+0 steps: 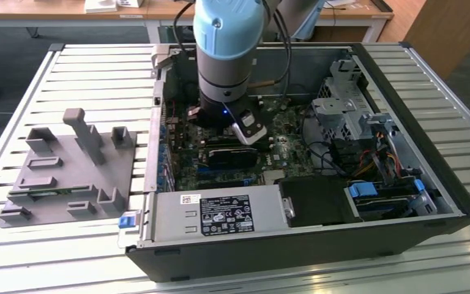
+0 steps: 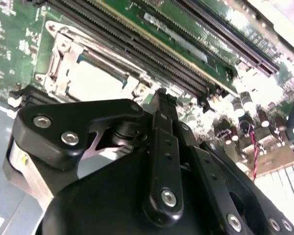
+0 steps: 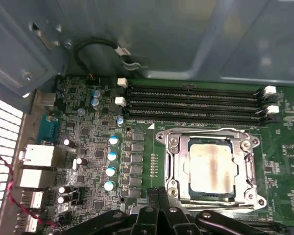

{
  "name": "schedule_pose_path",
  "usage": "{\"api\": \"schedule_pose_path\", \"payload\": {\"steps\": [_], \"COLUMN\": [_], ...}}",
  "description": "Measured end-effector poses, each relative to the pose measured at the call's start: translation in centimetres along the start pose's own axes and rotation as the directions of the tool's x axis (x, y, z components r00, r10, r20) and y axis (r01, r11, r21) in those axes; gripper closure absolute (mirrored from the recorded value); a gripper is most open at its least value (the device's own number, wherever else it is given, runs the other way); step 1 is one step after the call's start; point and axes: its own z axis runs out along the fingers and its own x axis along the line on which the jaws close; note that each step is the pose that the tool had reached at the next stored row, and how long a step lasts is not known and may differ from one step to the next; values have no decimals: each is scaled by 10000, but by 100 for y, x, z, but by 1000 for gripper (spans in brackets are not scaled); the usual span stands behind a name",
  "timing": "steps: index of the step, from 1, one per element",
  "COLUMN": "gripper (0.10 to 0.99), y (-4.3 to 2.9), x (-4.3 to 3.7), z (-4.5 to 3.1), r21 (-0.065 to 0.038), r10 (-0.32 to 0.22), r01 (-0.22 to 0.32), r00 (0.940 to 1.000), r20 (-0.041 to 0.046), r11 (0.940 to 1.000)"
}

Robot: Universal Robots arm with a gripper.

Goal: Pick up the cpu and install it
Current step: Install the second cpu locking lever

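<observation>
White slatted tabletop carries an open computer case lying on its side, and towards the exterior view's left we see a grey moulded parts holder resting on the slats. Inside the case we find the green motherboard, with four black memory slots running along one side of the processor socket.

We see the cpu lying flat inside that socket, its silvery top smeared with a brownish streak and the metal retention frame sitting around it. In the second wrist view the same chip shows as a pale bright square within the frame.

Our arm reaches down into the case over the board, and the end effector hangs just beside the socket's edge. Its black fingers look drawn together at the tips, and we see nothing held between them. They stand apart from the cpu.
</observation>
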Motion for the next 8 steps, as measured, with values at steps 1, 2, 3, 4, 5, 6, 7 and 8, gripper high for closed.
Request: {"api": "schedule_pose_path", "payload": {"steps": [1,2,3,4,5,6,7,8], "gripper": [980,980,980,980,980,980,980,980], "y": [8,14,20,26,34,41,45,48], "x": [0,0,0,-1,-1,-1,-1,-2], "z": [-25,-43,-62,-83,-108,-130,-143,-150], "r21": [0,0,-5,-11,-22,-36,-43,-44], "r10": [0,0,0,0,0,1,0,0], "r01": [0,0,0,0,0,-1,0,0], "r00": [10000,10000,10000,10000,10000,10000,10000,10000], "r20": [0,-1,-1,0,-1,-1,1,1], "r11": [10000,10000,10000,10000,10000,10000,10000,10000]}}
